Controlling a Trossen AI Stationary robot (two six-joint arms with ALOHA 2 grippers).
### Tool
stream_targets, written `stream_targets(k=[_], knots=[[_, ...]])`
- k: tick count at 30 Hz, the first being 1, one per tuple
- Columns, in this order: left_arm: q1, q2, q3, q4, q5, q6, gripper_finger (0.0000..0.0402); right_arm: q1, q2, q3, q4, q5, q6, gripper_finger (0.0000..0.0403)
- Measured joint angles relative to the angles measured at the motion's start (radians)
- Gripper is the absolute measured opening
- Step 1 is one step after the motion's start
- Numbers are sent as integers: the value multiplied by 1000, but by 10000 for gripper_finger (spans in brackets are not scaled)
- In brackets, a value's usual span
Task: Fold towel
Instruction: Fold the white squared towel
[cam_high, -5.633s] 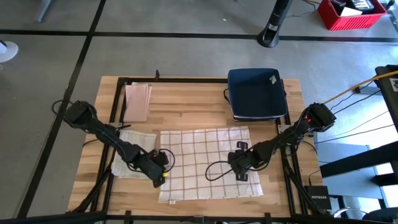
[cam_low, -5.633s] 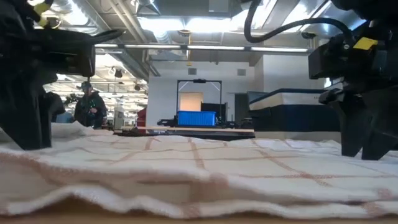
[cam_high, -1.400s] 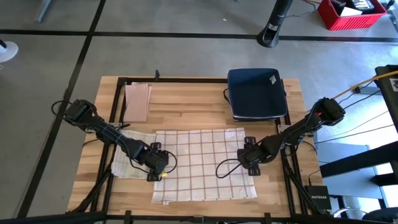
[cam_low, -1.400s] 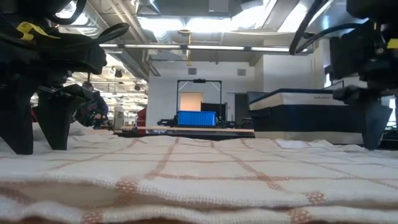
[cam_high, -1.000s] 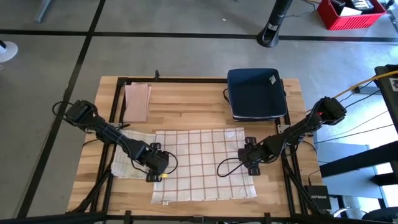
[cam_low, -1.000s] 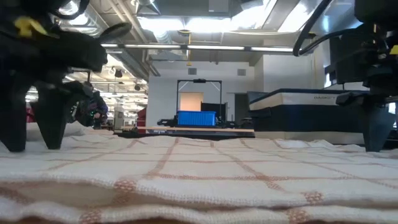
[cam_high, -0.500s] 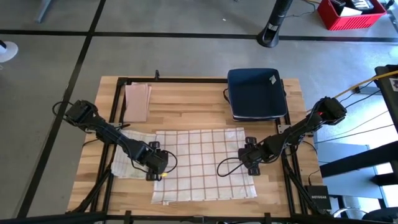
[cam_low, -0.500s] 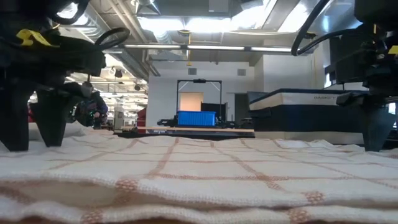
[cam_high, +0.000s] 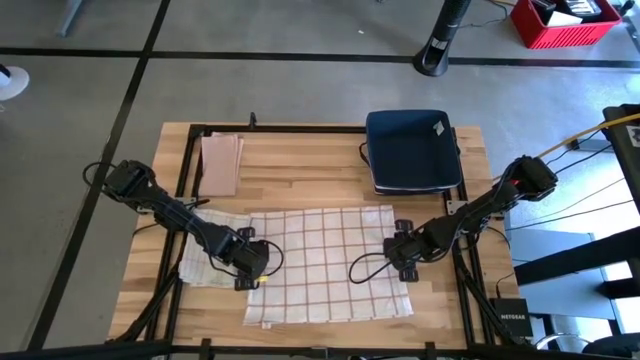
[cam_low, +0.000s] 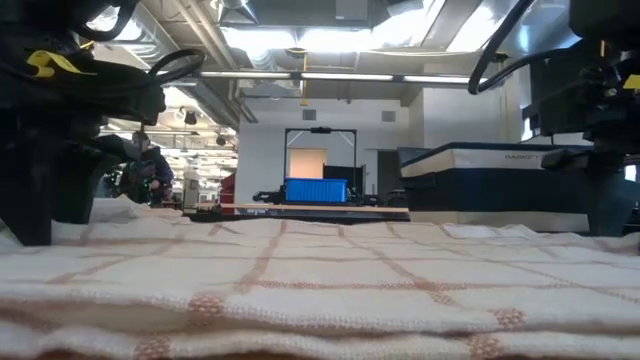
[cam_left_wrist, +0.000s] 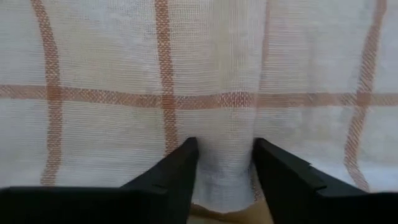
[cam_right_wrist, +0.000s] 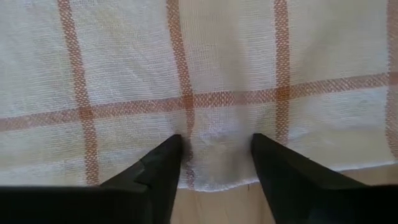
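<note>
A white towel (cam_high: 325, 265) with orange checks lies spread flat on the wooden table, toward the near edge. My left gripper (cam_high: 250, 268) points down at the middle of the towel's left edge. In the left wrist view it (cam_left_wrist: 224, 162) is closing on a ridge of cloth. My right gripper (cam_high: 400, 258) points down at the middle of the towel's right edge. In the right wrist view it (cam_right_wrist: 217, 155) is open, with both fingertips standing on the cloth. My left gripper is closing on a raised ridge of cloth (cam_left_wrist: 224, 143) just inside the towel's left hem, between its two fingers, from above. The rest of the towel stays flat on the table. My right gripper sets both fingertips (cam_right_wrist: 168, 155) down on the cloth just inside the right hem (cam_right_wrist: 217, 183). The cloth between them (cam_right_wrist: 214, 134) puckers only slightly and lies on the table.
A folded beige cloth (cam_high: 222, 163) lies at the far left. Another pale towel (cam_high: 205, 262) lies under my left arm. A dark blue tray (cam_high: 413, 150) sits at the far right. Bare wood (cam_high: 300, 180) shows beyond the towel.
My left gripper's fingers have spread slightly wider apart on the towel's left edge, and the cloth beside them has humped up a little. The towel otherwise lies where it was.
</note>
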Motion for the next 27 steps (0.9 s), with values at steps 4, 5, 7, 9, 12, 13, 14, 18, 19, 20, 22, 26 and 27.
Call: stream_targets(k=[4, 5, 7, 9, 12, 13, 14, 18, 19, 20, 22, 26, 27], knots=[[-3, 0, 0, -5, 13, 34, 96, 0, -3, -20, 7, -4, 26, 140], [-3, 0, 0, -6, 16, 37, 80, 0, -4, -24, 7, -4, 34, 124], [-3, 0, 0, -6, 21, 44, 51, -1, -5, -28, 7, -4, 49, 91], [-4, 0, 0, -6, 23, 46, 28, -1, -5, -28, 12, -7, 52, 62], [-4, 0, 0, -8, 22, 46, 8, 0, -5, -28, 18, -15, 52, 30], [-4, 0, 0, -8, 21, 46, 6, 0, -5, -28, 18, -16, 51, 24], [-4, 0, 0, -9, 20, 46, 6, 0, -5, -28, 18, -18, 49, 20], [-4, 0, 0, -9, 11, 46, 10, 0, -5, -28, 20, -20, -1, 24], [-4, 0, 0, -9, 7, 46, 9, 0, -5, -28, 20, -20, -16, 28], [-4, 0, 0, -8, 2, 46, 7, 0, -5, -29, 22, -18, -27, 32], [-5, 0, 0, -10, -19, 41, 4, 0, -5, -30, 25, -11, -42, 35], [-5, 1, 0, -16, -73, 35, 3, 1, -5, -31, 34, -1, -46, 15], [-5, 2, 3, -20, -77, 35, 3, 2, -5, -30, 40, 9, -45, 12]])
